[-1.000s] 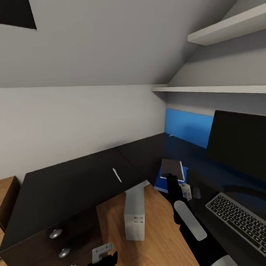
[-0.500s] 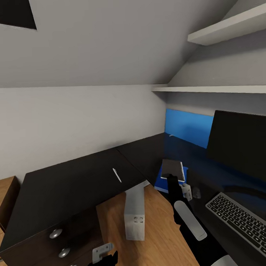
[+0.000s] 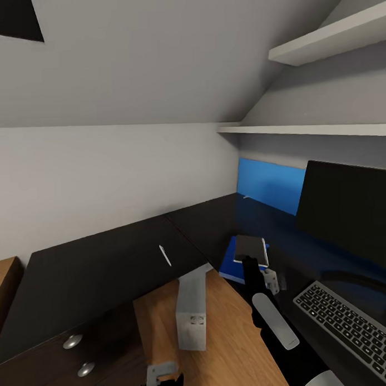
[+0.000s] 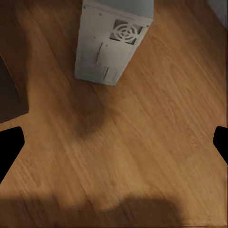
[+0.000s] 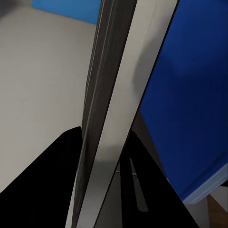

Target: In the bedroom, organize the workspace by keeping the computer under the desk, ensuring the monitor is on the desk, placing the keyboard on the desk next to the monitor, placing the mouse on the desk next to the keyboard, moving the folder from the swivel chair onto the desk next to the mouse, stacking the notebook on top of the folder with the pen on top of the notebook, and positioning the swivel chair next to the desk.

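The whole head view has slid a little, so the camera has moved; the things themselves lie as they did a second ago. The right hand (image 3: 252,260) stays closed on the thin dark grey notebook with white edges (image 3: 250,250), its black fingers (image 5: 52,180) on either side of the notebook's edge in the right wrist view. The notebook hangs just over the flat bright blue folder (image 3: 231,263), which lies at the inner edge of the glossy black tabletop (image 3: 95,257); whether it touches the folder I cannot tell. Since nothing has been let go, the stacking step looks unfinished.

The thin white pen (image 3: 165,255) lies well apart on the other wing of the tabletop, untouched. The light grey tower computer (image 3: 192,310) stands on the wooden floor (image 4: 142,142) at the desk's edge. The left hand (image 3: 161,378) hangs low, fingertips wide apart and empty over the floor.
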